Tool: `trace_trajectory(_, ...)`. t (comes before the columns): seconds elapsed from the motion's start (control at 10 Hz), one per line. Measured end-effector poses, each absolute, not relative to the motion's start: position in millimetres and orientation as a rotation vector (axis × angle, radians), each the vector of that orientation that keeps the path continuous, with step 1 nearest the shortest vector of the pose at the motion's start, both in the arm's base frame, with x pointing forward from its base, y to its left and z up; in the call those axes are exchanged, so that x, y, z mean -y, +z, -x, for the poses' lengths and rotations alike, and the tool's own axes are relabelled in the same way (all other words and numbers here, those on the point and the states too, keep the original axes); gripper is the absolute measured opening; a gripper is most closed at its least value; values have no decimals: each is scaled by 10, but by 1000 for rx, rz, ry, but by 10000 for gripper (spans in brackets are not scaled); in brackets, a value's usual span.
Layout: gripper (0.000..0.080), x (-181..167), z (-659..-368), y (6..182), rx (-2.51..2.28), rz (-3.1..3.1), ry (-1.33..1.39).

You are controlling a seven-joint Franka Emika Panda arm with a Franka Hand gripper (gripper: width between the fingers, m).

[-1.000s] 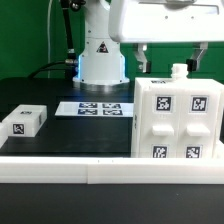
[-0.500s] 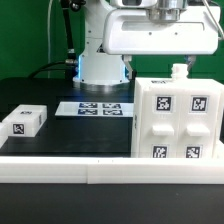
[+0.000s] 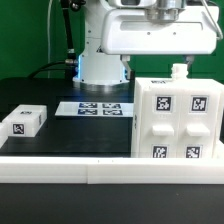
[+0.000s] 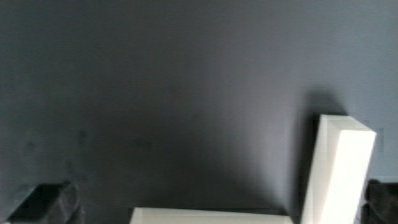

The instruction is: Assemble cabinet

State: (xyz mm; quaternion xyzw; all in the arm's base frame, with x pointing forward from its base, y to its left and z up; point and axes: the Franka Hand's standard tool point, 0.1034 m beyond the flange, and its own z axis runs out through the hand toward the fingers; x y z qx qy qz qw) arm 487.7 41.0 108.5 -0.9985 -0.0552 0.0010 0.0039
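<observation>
The cabinet body [image 3: 178, 118], a large white box with tagged drawer-like fronts and a small peg on top, stands at the exterior view's right. A small white tagged block [image 3: 24, 121] lies at the exterior view's left. My gripper [image 3: 157, 62] hangs behind the cabinet's left part, and its wide white hand fills the upper right. In the wrist view the gripper [image 4: 214, 205] is open and empty, with one dark fingertip [image 4: 43, 204] at each side. Between them show a white upright edge [image 4: 347, 170] and a white flat piece [image 4: 214, 215] of the cabinet.
The marker board [image 3: 95, 107] lies flat on the black table between the block and the cabinet. The robot's base [image 3: 100, 62] stands behind it. A white rail [image 3: 60, 172] runs along the table's front edge.
From one second ago to half a second ago, the hand sank lower in the picture and shifted slightly to the exterior view's left. It has kept moving since. The parts have not moved.
</observation>
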Motion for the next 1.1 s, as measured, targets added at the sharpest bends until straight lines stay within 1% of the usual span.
trace_trajectory(0.1,797,-180,-4811,1025,176,3135,12)
trace_trajectory(0.3,797,134,-4692,918,149,3146,7)
trace_trajectory(0.4,797,345,-4645,862,194,3149,9)
trace_trajectory(0.5,797,485,-4629,841,195,3152,16)
trace_trajectory(0.9,797,671,-4613,841,195,3156,17)
trace_trajectory(1.0,797,753,-4597,835,199,3158,21)
trace_trajectory(1.1,797,942,-4522,785,104,3140,36)
